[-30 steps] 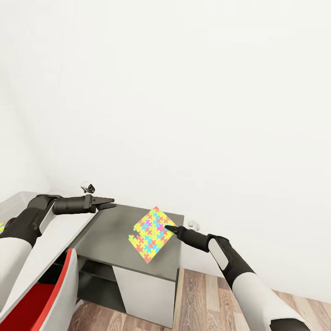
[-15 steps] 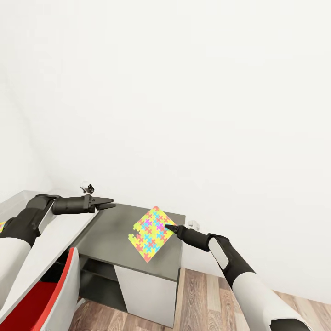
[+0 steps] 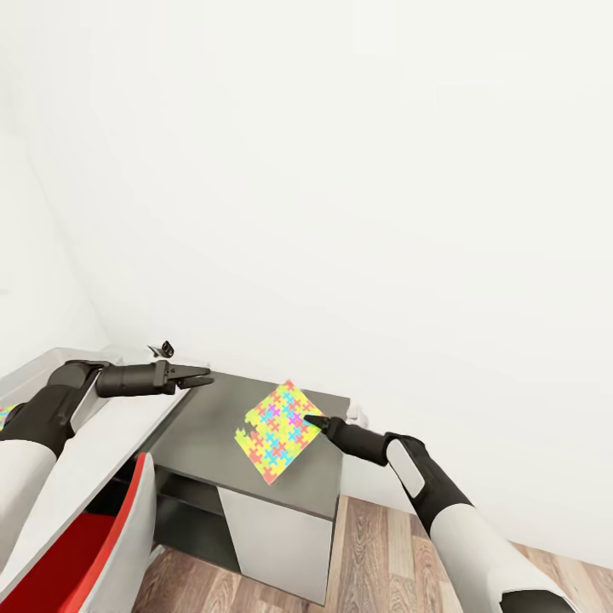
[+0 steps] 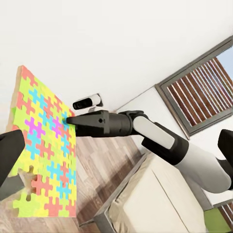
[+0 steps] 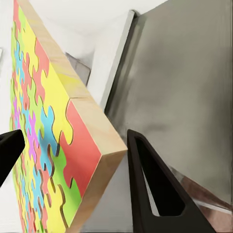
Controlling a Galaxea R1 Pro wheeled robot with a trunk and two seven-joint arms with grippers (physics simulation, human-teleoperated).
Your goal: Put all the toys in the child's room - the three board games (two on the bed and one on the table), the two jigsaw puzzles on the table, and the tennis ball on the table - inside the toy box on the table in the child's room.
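Observation:
A jigsaw puzzle [image 3: 277, 432] of yellow, pink, orange and blue pieces hangs tilted just above a dark grey cabinet top [image 3: 209, 426]. My right gripper [image 3: 313, 421] is shut on its right corner; the right wrist view shows the puzzle's wooden edge [image 5: 92, 141] between the two black fingers. In the left wrist view the same puzzle [image 4: 43, 155] stands on edge with the right gripper [image 4: 70, 120] pinching it. My left gripper [image 3: 202, 376] is held open over the cabinet's back left, apart from the puzzle. The toy box is partly in view at the far left; the board games and tennis ball are out of view.
A white desk [image 3: 102, 434] adjoins the cabinet on the left, with a red chair [image 3: 77, 553] in front. A colourful puzzle-patterned sliver [image 3: 5, 415] shows at the far left edge. White wall lies close behind. The left wrist view shows the bed [image 4: 160, 194] and wood floor.
The whole view has shifted slightly, so the camera moved. Both arms hold the same pose, and the puzzle stays in the right gripper.

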